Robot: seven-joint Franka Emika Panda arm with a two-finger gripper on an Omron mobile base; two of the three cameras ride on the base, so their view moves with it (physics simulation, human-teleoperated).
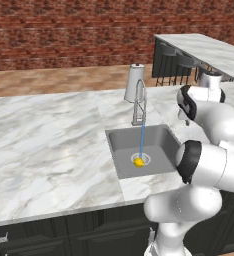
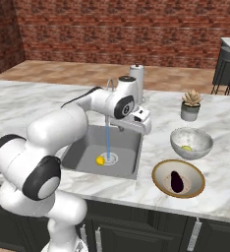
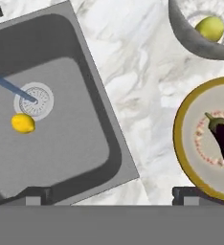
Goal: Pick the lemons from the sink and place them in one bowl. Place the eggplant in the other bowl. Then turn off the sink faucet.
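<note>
A white marble counter with grey veining carries everything here, on top of dark cabinet fronts. Set into it is the grey sink, and the chrome faucet rises from the slab at the sink's back rim, with a pale tapered cylinder just behind it. To the right of the sink, 2 bowls sit directly on the marble, near each other: the deep speckled grey-white bowl farther back and the shallow tan-rimmed bowl nearer the front edge (each holds something). A small potted plant stands behind them.
</note>
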